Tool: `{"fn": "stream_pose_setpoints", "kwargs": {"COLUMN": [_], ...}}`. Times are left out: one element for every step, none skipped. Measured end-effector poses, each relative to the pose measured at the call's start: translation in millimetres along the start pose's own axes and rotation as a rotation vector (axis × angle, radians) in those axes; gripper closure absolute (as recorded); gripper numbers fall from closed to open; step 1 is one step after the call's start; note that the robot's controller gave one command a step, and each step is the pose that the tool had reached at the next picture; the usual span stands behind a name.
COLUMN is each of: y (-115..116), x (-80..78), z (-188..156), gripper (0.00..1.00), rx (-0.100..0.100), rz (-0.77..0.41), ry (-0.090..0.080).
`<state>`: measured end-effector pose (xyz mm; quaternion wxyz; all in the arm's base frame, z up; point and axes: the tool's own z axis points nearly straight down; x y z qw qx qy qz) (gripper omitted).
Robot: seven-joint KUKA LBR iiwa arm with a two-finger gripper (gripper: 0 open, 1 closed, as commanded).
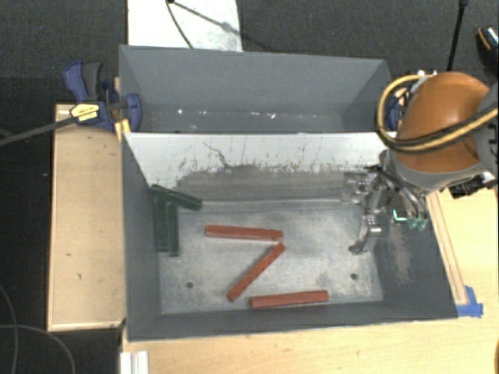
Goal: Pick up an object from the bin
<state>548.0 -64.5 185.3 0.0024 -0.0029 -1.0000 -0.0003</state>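
Note:
My gripper hangs at the right side of the bin, its fingers pointing down close to the floor with nothing between them. The nearest loose thing is a red-brown bar lying flat near the front wall, to the gripper's lower left. A second red-brown bar lies slanted in the middle of the floor, and a third rests level just above it. All three are apart from the gripper.
Three dark green blocks lie together, two side by side and one across their top, near the bin's left wall. The orange-covered arm stands over the bin's right rim. Bare floor lies under and around the gripper.

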Motion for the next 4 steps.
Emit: {"fn": "stream_pose_setpoints", "kwargs": {"y": [68.0,157.8,152.0,139.4], "x": [-3.3,-0.5,-1.1,0.4], "z": [117.4,114.7,114.7,-33.7], "gripper": [0.00,0.00,1.00,1.00], "rx": [-0.001,-0.003,0.001,0.003], "rz": [-0.346,-0.419,-0.413,-0.490], "ry": [-0.002,-0.010,-0.009,-0.014]}}
